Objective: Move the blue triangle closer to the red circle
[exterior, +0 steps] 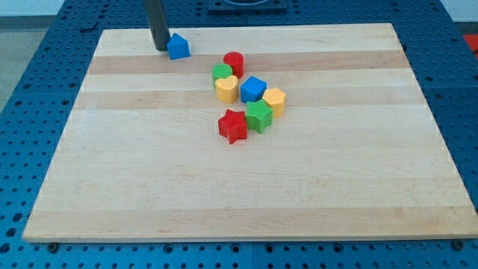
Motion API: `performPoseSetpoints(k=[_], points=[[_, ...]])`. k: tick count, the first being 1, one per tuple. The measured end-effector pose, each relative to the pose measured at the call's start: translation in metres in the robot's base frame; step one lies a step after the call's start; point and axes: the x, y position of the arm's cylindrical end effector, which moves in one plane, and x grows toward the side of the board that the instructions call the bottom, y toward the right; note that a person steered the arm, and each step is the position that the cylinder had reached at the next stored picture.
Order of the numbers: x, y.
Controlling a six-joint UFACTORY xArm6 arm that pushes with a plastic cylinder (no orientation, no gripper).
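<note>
1. Blue triangle [178, 47] sits near the view's top edge of the wooden desk [246, 194], left of centre, standing apart from all the other blocks.
2. My tip [160, 48] is down on the desk just beside the blue triangle, on its left flank as the view shows it; whether rod and block actually touch, I cannot tell.
3. No gripper on this arm at all, just the straight dark rod, so nothing opens, nothing closes, and nothing is held.
4. Red circle [234, 63] lies to the view's right of the blue triangle and a little lower, with bare wood between the two.
5. Red circle heads a tight cluster: a green block [222, 73], rounded in shape, sits just below and to its left, and a yellow heart [226, 89] is tucked right under that.
6. Blue cube [253, 89] sits just right of the yellow heart, and a yellow block [274, 100], roughly hexagonal, follows on its lower right.
7. Green star [258, 116] sits below the blue cube, and a red star [232, 126] is pressed close on its left, the lowest block of the group.
</note>
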Motion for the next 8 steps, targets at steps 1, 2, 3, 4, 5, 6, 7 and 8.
performPoseSetpoints(k=[1, 2, 3, 4, 5, 6, 7, 8], points=[[0.0, 0.002], [0.006, 0.023], [0.01, 0.048], [0.013, 0.069], [0.012, 0.072], [0.007, 0.071], [0.007, 0.053], [0.019, 0.033]])
